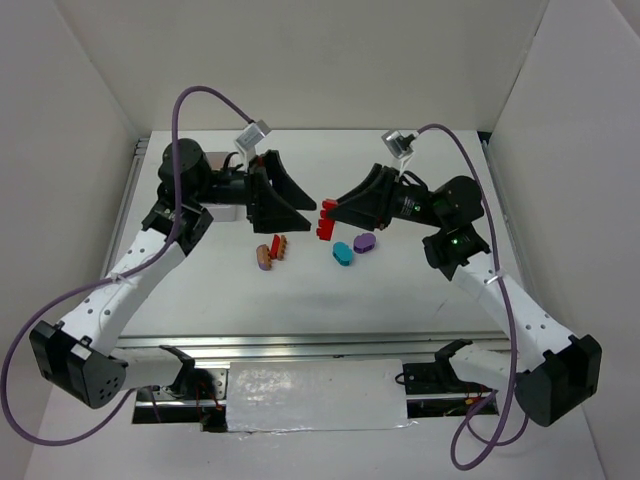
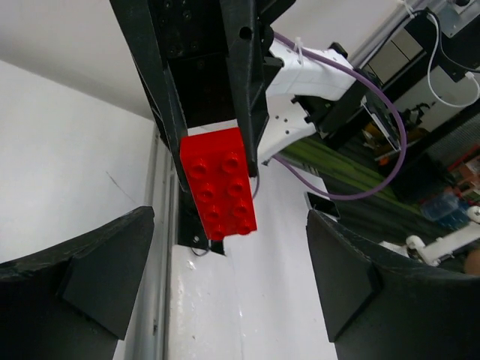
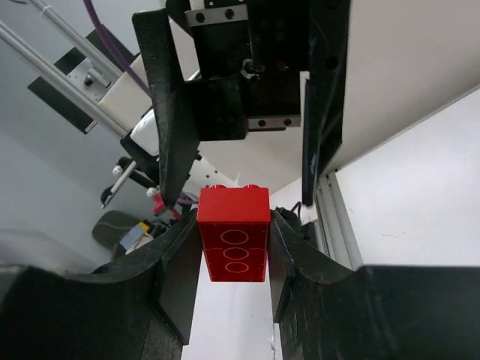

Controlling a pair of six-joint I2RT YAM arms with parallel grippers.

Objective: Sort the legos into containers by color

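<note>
My right hand grips the red lego, a glossy studded rectangular brick; my left hand faces it, fingers spread wide.

1. Overhead view: bright, even light falls from above. The white tabletop is close to overexposed, while the white enclosure walls fall off to pale grey.
2. Shadows on the tabletop are soft, faint and short.
3. The crinkled silvery sheet at the near edge throws patchy glare.
4. Left wrist view: the glossy red plastic brick is sharp and strongly saturated. The black fingers of the left gripper loom close, soft-edged and almost without detail.
5. Right wrist view: the right gripper is dark and underexposed against bright white. The clutter at far left is blurred.
</note>
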